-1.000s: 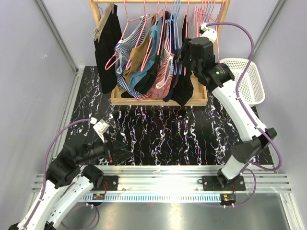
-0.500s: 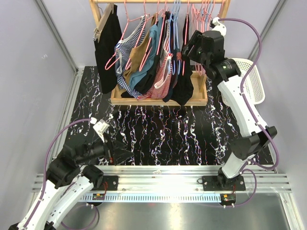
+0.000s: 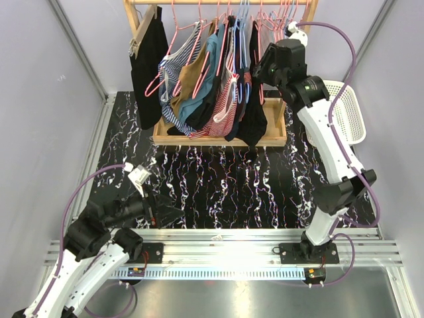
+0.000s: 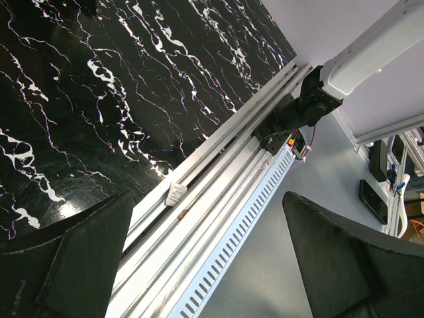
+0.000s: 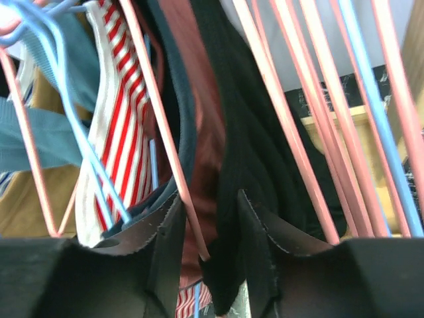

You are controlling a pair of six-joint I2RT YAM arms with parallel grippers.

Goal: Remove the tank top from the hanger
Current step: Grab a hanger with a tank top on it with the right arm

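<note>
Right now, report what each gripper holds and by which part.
Left gripper: nothing, open. Right gripper: a pink hanger wire and the black tank top strap sit between its jaws; a firm grip cannot be told.

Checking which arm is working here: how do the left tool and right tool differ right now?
The left tool hovers well above the near edge of the table; the right tool is raised at the clothes rack. The left tool's jaws are wide open on nothing; the right tool's stand narrower, with a pink hanger wire and black garment between them. Both have black fingers.
</note>
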